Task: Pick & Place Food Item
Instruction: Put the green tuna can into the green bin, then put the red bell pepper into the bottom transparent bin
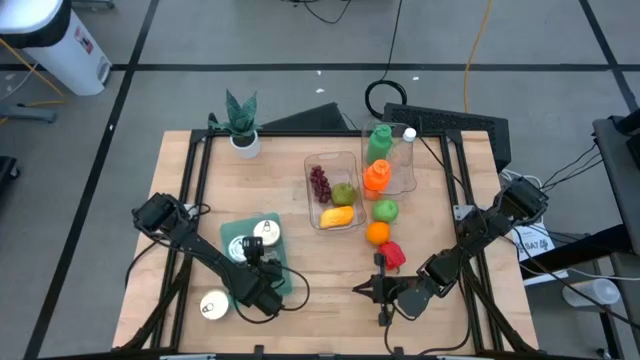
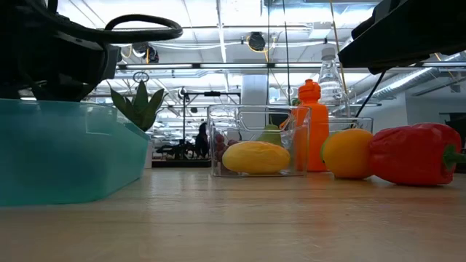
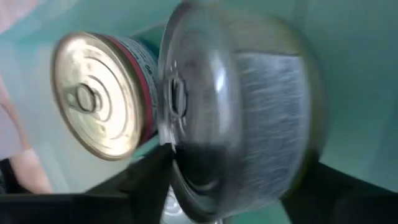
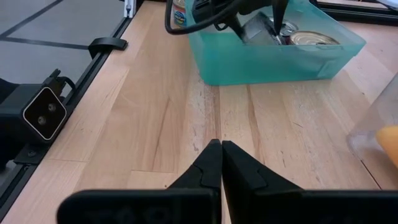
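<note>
Teal plastic bin (image 1: 285,275) on the wooden surface (image 1: 320,300) is the landmark: the left gripper (image 1: 250,252) reaches into it, fingers parted around a silver can (image 3: 242,112) (blurred), not clamped. A second can (image 3: 102,93) lies just beside that one, inside the bin. The right gripper (image 1: 372,290) waits closed, well apart from the bin, near a red pepper (image 1: 393,254).

The bin (image 1: 287,281) is teal, the cans (image 3: 102,93) are silver, one with a red and blue label. The pepper (image 2: 415,153) is red, the orange (image 2: 348,153) orange, the bottle (image 2: 310,124) orange, the table (image 1: 320,270) light wood
</note>
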